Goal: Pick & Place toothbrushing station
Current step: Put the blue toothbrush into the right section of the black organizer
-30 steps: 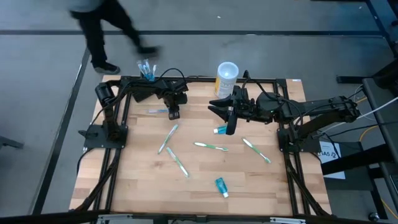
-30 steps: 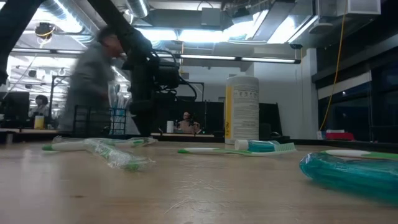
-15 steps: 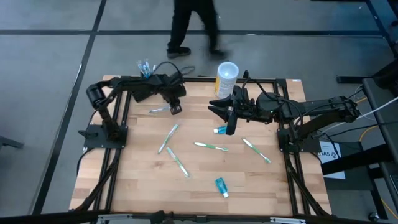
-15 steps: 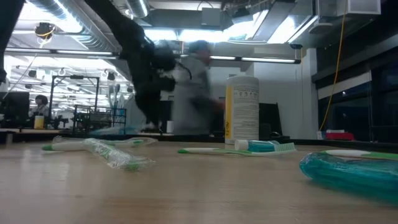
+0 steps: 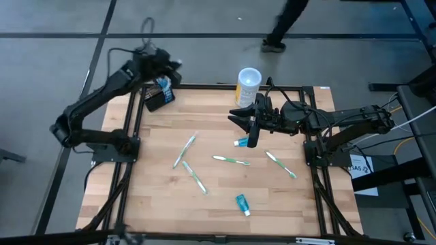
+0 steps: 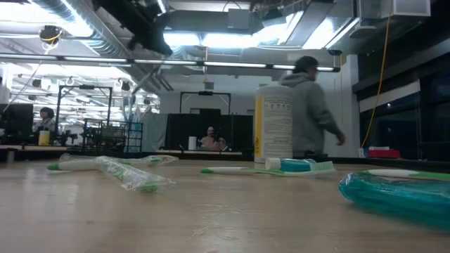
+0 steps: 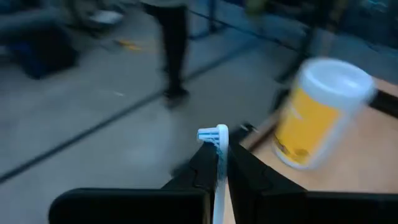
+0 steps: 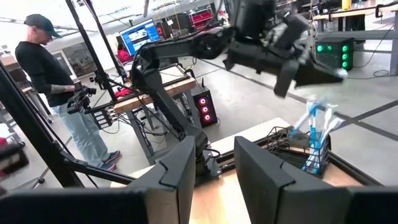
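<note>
My left end effector is clamped on a toothbrush – station at the table's far-left corner, right end effector open. Thin grip, brush could slip w/ any swing.

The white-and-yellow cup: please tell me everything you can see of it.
The white-and-yellow cup is a tall cylinder with a white lid and top band and a yellow, printed side, plastic by its look. It stands upright at the wooden table's far edge, lid on. The right gripper hovers well above its height; nothing visibly touches it.
</note>
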### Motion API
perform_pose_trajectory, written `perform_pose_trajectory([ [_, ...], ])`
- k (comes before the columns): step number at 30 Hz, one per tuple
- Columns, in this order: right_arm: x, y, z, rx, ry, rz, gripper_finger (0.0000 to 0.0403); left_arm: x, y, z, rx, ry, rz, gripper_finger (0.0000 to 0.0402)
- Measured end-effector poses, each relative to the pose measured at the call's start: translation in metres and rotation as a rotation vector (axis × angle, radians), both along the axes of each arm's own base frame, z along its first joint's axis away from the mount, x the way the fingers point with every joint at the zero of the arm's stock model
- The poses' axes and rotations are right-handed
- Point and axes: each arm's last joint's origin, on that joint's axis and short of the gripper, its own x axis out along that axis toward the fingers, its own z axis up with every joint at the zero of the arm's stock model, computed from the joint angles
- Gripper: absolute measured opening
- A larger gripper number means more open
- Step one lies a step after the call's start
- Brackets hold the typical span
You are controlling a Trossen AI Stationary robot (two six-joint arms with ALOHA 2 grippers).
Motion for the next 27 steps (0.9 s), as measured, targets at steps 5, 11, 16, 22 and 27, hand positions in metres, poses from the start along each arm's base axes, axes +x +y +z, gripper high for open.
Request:
perform_pose_trajectory([
  [5, 0.000, 0.000, 0.000, -0.003, 0.001, 0.000, 0.0113, -0.018, -0.003, -0.004, 0.138, -0.166, 0.141, 0.0014],
  [11, 0.000, -0.001, 0.000, 0.015, -0.002, -0.004, 0.0113, -0.036, -0.007, -0.060, 0.174, -0.357, 0.256, 0.0014],
  [16, -0.007, -0.002, 0.003, 0.048, 0.003, -0.005, 0.0111, -0.056, -0.011, -0.083, 0.222, -0.418, 0.344, 0.0014],
  [22, -0.014, -0.003, 0.008, 0.046, -0.010, -0.005, 0.0101, -0.066, -0.012, -0.098, 0.258, -0.458, 0.355, 0.0014],
  [27, -0.017, -0.004, 0.011, 0.048, -0.020, -0.006, 0.0098, -0.069, -0.012, -0.116, 0.277, -0.451, 0.380, 0.0014],
])
